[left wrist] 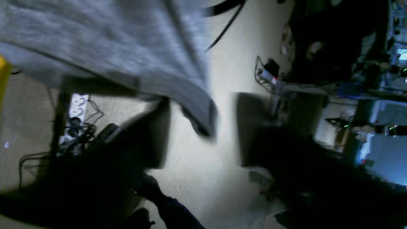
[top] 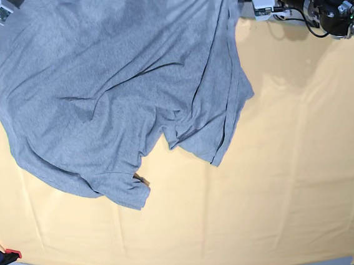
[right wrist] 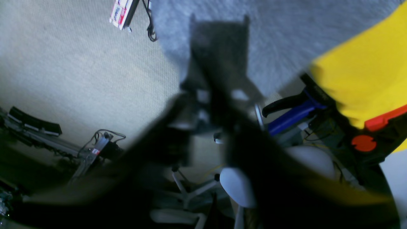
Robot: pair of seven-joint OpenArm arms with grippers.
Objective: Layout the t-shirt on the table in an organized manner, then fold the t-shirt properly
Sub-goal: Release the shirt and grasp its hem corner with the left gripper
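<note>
**Grey shirt spread across the far half of the table, both arms off its top edge**

The table [top: 294, 177], clad in pale yellow-orange cloth, fills the base view; its half from 3 through 6 to 8 o'clock lies bare.

The t-shirt [top: 109, 82] covers the part from 9 to 1 o'clock, plain side up, no lettering showing. Its long axis runs roughly from 11 to 5 o'clock. Two corners point toward 5 and 6 o'clock, one near the table's middle, the other lower left, with a notch between them. Folds run down its right edge.

In the left wrist view the left gripper [left wrist: 203, 127] has its dark fingers spread, with a hanging hem of the shirt between them; the blur hides whether cloth touches either finger.

In the right wrist view the right gripper [right wrist: 219, 35] is a blurred dark shape against the shirt; I cannot tell how its fingers stand.

A power strip [left wrist: 76, 108] lies on the floor at 9 o'clock in the left wrist view.
</note>
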